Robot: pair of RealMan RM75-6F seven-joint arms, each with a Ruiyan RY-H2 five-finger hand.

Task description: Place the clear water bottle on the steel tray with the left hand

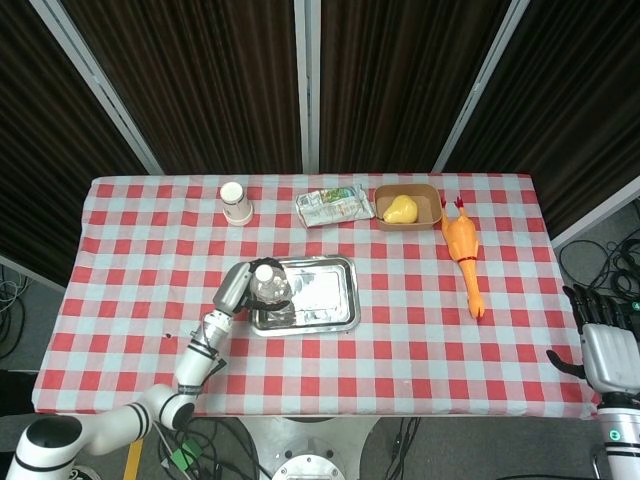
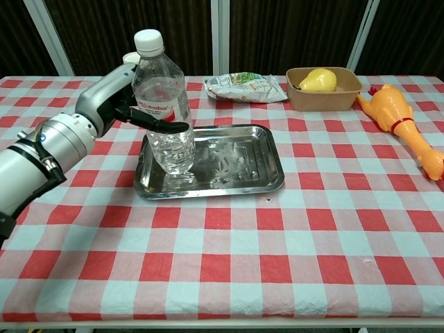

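Observation:
A clear water bottle [image 2: 165,104] with a white cap and a red-lettered label stands upright at the left end of the steel tray [image 2: 236,163]. My left hand [image 2: 118,97] grips it around the middle, fingers wrapped across its front. In the head view the bottle [image 1: 268,285] shows cap-up over the tray [image 1: 320,295], with my left hand [image 1: 237,287] beside it on the left. My right hand [image 1: 603,345] hangs off the table's right edge, fingers apart and holding nothing.
A paper cup stack [image 1: 236,203] stands at the back left. A crumpled snack bag [image 2: 244,87], a brown bowl [image 2: 305,97] holding a yellow pear [image 2: 318,80], and a rubber chicken [image 2: 402,128] line the back and right.

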